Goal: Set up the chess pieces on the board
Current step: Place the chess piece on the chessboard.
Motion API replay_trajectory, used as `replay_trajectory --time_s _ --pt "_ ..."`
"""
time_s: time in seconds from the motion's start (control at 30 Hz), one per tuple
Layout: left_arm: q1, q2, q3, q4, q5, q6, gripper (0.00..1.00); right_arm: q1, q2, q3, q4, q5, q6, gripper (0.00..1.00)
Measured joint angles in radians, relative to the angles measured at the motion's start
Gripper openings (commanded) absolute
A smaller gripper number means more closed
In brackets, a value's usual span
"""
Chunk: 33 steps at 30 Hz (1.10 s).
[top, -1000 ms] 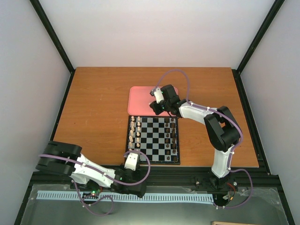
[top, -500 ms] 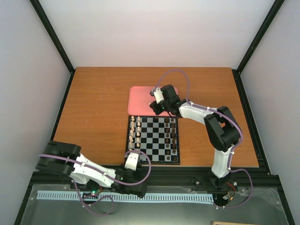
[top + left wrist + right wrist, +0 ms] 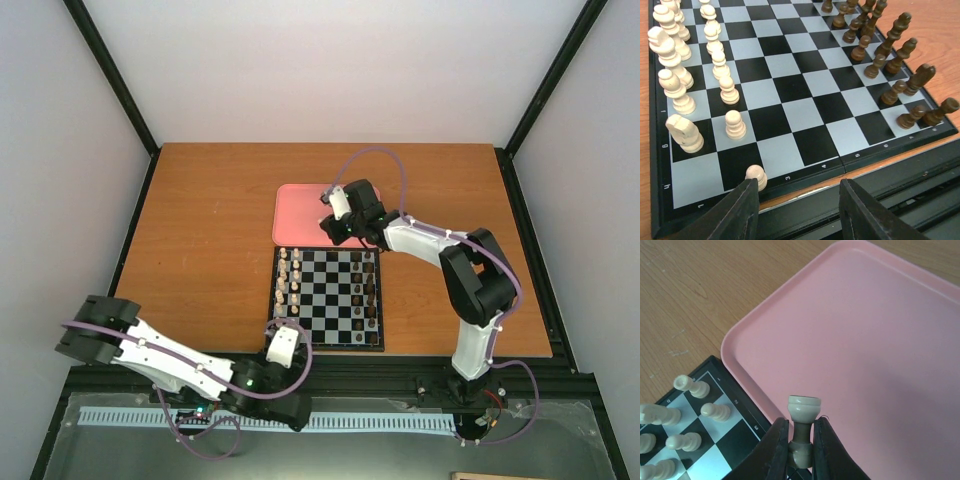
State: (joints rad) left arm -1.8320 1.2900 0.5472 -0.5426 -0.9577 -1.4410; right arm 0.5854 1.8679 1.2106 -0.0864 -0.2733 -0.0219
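Gripping a small cream wooden chess piece [image 3: 803,412] by its base with the right pincer [image 3: 800,452], drawn narrow. Plain from the right wrist, far too tiny to make out from above. Hanging over the rim of the pink rounded tray [image 3: 880,340], at 12 o'clock of the black-and-white checked board [image 3: 805,115]. Down at 6 o'clock, gaping part-way with the left pincer [image 3: 800,210], gripping nothing. Just beside its left finger, a cream pawn [image 3: 756,176]. Partly cropped at 3 o'clock: dark brown pieces [image 3: 890,50].

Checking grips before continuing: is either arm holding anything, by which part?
Right fingers pinch a cream chess piece by its lower stem; left fingers hold nothing.
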Motion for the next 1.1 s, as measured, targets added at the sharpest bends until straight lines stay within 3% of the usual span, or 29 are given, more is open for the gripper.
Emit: replay_trajectory --time_s 0.23,0.33,0.63,0.9,1.1 --pt "-0.017 -0.108 0.005 -0.133 -0.005 -0.028 0.49 0.000 -0.047 0.000 0.000 0.000 0.000 0.09" --pt "-0.017 -0.116 0.032 -0.219 -0.023 -0.046 0.62 0.000 -0.050 0.000 0.000 -0.004 0.000 0.09" --pt "-0.010 -0.237 0.164 -0.436 -0.235 -0.047 0.67 0.000 -0.051 0.019 -0.034 0.002 0.001 0.09" --pt "0.157 -0.286 0.237 -0.164 -0.303 0.472 0.70 0.000 -0.061 0.111 -0.076 0.024 0.001 0.09" --pt "0.391 -0.245 0.241 0.181 -0.148 0.840 0.71 -0.004 -0.061 0.160 -0.109 0.047 0.002 0.09"
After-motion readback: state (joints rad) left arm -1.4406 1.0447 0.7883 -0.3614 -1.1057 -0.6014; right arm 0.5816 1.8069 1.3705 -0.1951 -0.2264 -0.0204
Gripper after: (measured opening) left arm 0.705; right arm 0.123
